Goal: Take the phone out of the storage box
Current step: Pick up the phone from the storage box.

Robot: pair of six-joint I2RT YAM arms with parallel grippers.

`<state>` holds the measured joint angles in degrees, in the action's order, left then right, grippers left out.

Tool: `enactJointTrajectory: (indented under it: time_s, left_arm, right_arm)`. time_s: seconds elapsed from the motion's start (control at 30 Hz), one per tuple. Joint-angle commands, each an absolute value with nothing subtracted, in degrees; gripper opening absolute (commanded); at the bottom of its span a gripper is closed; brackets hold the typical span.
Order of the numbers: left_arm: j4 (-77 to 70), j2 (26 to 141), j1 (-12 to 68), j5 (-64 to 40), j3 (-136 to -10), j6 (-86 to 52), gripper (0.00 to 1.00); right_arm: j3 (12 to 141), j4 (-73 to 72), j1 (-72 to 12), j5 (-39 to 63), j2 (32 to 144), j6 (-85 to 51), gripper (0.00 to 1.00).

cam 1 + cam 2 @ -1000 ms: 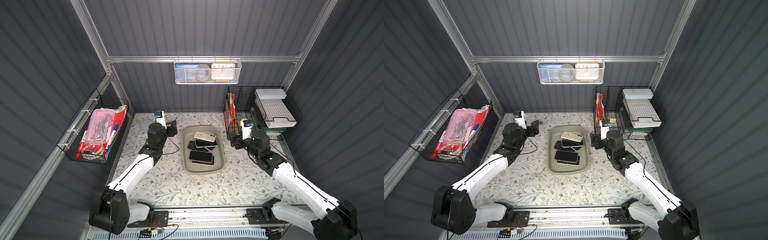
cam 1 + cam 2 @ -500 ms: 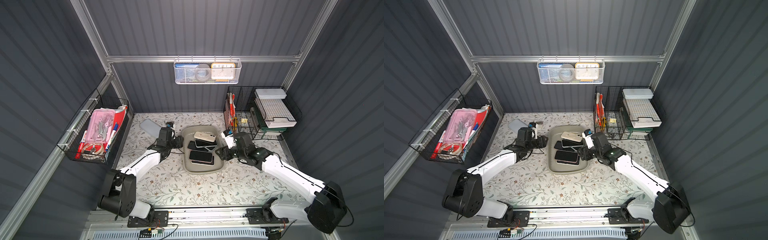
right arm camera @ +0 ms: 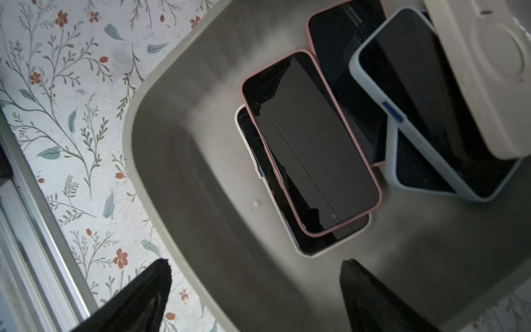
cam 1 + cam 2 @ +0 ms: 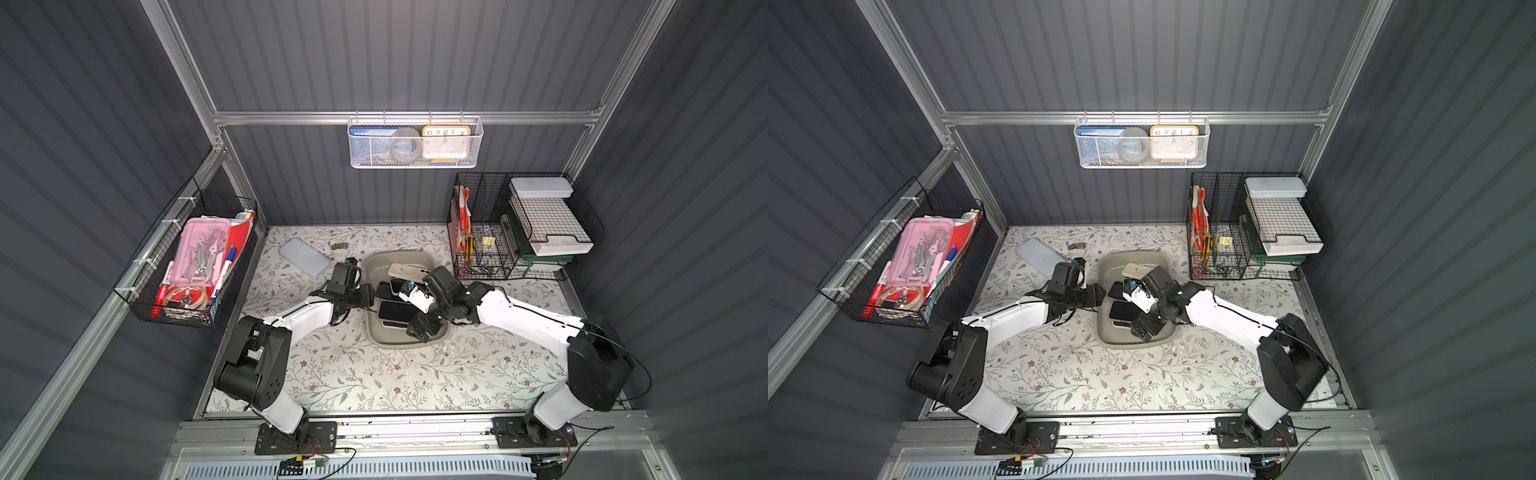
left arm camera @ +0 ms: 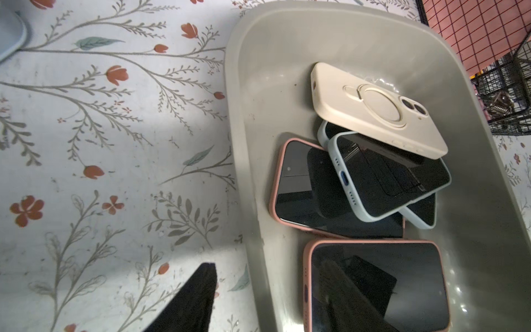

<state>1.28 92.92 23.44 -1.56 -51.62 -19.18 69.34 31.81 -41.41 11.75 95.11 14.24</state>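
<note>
The grey-beige storage box (image 4: 400, 256) (image 4: 1133, 256) sits mid-table and holds several phones. A cream phone (image 5: 373, 109) lies face down at the far end, on a pale-blue-cased phone (image 5: 388, 178). A pink-cased phone (image 3: 313, 143) (image 4: 395, 311) lies screen up nearer the front, on a white-cased one (image 3: 290, 218). My left gripper (image 4: 368, 293) (image 5: 270, 267) is at the box's left wall. One of its fingers (image 5: 195, 299) is outside the box over the cloth, clear of the rim. My right gripper (image 4: 422, 328) (image 3: 255, 267) stands wide open astride the box's near wall, holding nothing.
A pale blue-grey slab (image 4: 304, 257) and a small metal object (image 4: 340, 247) lie at the back left. A black wire organiser (image 4: 519, 228) stands just right of the box. A wire basket (image 4: 191, 262) hangs on the left wall, a white mesh basket (image 4: 415, 143) on the back wall.
Both arms swung in from the sides to the box. The right gripper crossed over the phones to the near wall and opened wider. The left gripper settled at the left wall.
</note>
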Motion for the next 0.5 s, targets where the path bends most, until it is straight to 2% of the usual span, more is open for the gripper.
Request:
enactJointTrajectory:
  time_s: [0.0, 0.13, 0.3, 0.47]
  left_arm:
    - [1.06, 93.55, 23.99, -2.76, -52.14, -20.04, 0.63]
    - [1.14, 94.12, 24.08, -3.12, -52.21, -20.04, 0.64]
    - [1.3, 94.7, 24.17, -3.39, -52.68, -19.91, 0.65]
    - [1.4, 95.61, 24.17, -3.82, -53.28, -19.78, 0.66]
  right_arm:
    - [77.44, 41.49, -41.4, 10.22, 101.52, 22.78, 0.97]
    - [81.31, 43.82, -41.28, 10.39, 107.81, 28.12, 0.97]
    - [81.98, 41.35, -40.39, 16.62, 110.14, 32.02, 0.94]
    - [83.48, 40.02, -39.2, 18.27, 112.35, 33.15, 0.93]
